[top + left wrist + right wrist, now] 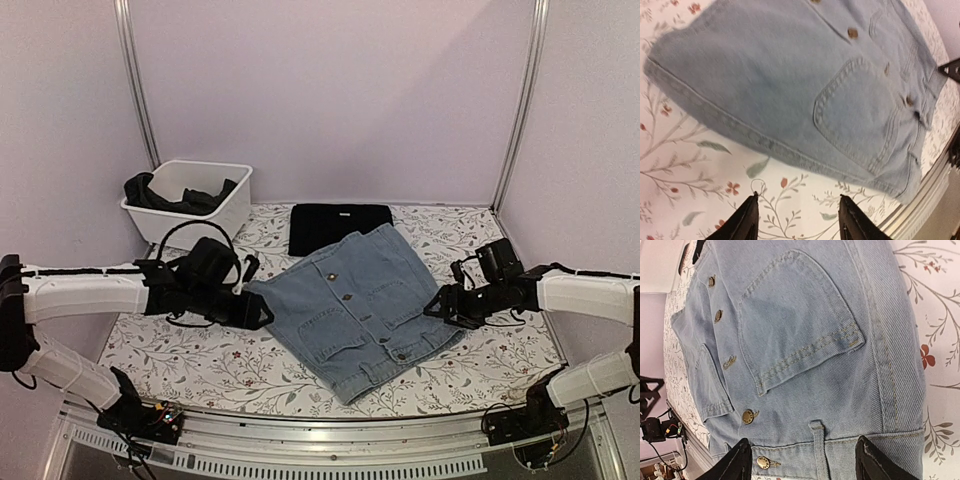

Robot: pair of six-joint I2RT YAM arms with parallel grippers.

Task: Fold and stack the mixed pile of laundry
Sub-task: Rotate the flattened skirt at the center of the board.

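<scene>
Ahead of the left gripper (798, 200), the denim garment (790, 80) is blurred, its top cut off; beyond, its corner covers part of the black cloth (330, 225).

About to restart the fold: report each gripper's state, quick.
Left gripper: open, empty, above the tablecloth beside the denim garment.
Right gripper: open, over the denim garment's waistband, nothing gripped.

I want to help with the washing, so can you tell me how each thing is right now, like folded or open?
denim garment: spread flat on the table, buttons up, not folded.
black cloth: folded into a flat rectangle at the back.
white bin: upright, no lid.
dark clothes: heaped in the bin, unfolded.
left gripper: open, empty, beside the denim.
right gripper: open, over the denim's waistband.
</scene>
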